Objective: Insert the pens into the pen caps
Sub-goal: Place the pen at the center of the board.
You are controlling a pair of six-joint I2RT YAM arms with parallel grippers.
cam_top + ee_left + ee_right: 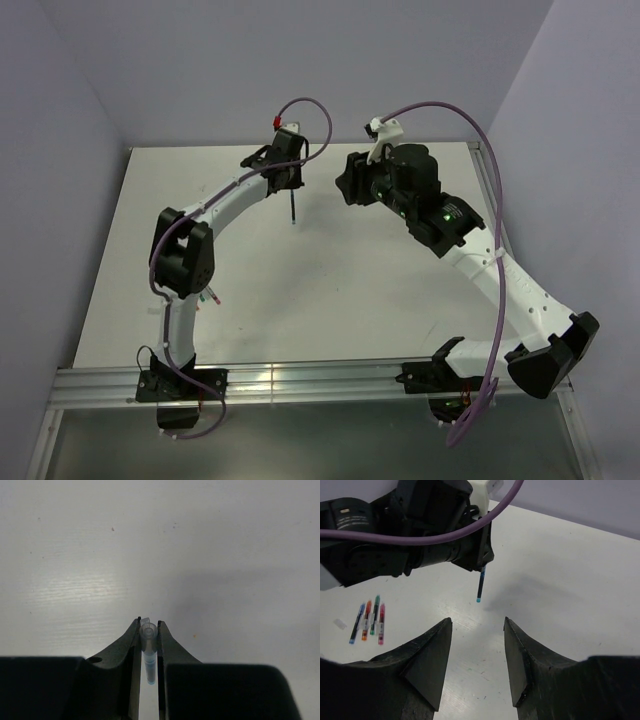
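Left tool (149, 624): clamped on the blue pen (481, 584), gripping its upper end.
Right tool (477, 621): jaws wide apart with nothing between them.
Held pen, position: it hangs from the left tool out ahead of my right tool, roughly in line with the gap between the right jaws, near but apart.
Held pen, axis: close to upright with a slight lean; the light-blue end points down at the tabletop (560, 630) (I can't tell whether it touches).
Nearer arm: the left has the pen, so the free right one would have to fetch a cap.
Other pens (368, 622): four lie side by side on the tabletop, well apart from the held pen, their long axes parallel.
Caps: I see no loose cap I can be sure of; a pale scrap (340, 624) beside the row is too small to identify.
Next move, my judgement: a cap would have to come down along that near-vertical axis onto the upper end.
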